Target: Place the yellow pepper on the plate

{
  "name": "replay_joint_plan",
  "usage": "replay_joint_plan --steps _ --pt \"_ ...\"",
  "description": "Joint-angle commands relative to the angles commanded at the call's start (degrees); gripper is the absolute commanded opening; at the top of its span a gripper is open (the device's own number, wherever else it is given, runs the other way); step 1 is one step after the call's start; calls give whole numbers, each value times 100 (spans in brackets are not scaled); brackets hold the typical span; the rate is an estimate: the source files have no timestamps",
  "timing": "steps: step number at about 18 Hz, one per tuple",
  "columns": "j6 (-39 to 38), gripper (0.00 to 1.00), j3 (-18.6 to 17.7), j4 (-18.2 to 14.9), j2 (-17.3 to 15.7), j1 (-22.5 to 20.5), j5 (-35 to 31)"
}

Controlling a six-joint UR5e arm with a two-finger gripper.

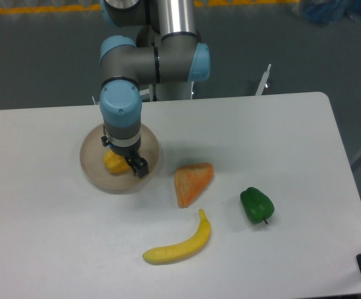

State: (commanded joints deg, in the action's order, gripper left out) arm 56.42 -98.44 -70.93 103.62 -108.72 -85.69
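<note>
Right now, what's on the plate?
The yellow pepper sits inside the plate, with the end effector right at it. The arm covers the plate's back half, so anything there is hidden; the pepper is not gripped.

Hand fingertips and much of yellow pepper hidden.

Gripper and wrist stand over plate, blocking your approach from above and from far side; yellow pepper sits beneath, on plate. Right of plate: orange wedge near, green pepper farther right. Banana lies across near-centre table. You have bare tabletop left of plate, near-left, far-right.
</note>
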Motion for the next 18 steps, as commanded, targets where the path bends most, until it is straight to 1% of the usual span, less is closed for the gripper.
replay_joint_plan --steps 3,4,6,7,8,10,12,15,17,18 --pt "26 100 149 35 -9 -333 0" --pt "44 100 254 53 -9 -456 0" --pt "79 100 517 70 0 -746 0" --pt "131 100 736 70 26 -974 -87" --pt "280 100 860 70 61 -1133 -184" --pt "710 100 993 53 140 -1528 -255" --pt "1393 100 1055 140 333 -2002 -272" --pt "1924 100 1151 176 465 -2259 -264" --pt "2047 100 1353 176 675 -2416 -264" --pt "2144 100 1423 176 729 -2496 -272"
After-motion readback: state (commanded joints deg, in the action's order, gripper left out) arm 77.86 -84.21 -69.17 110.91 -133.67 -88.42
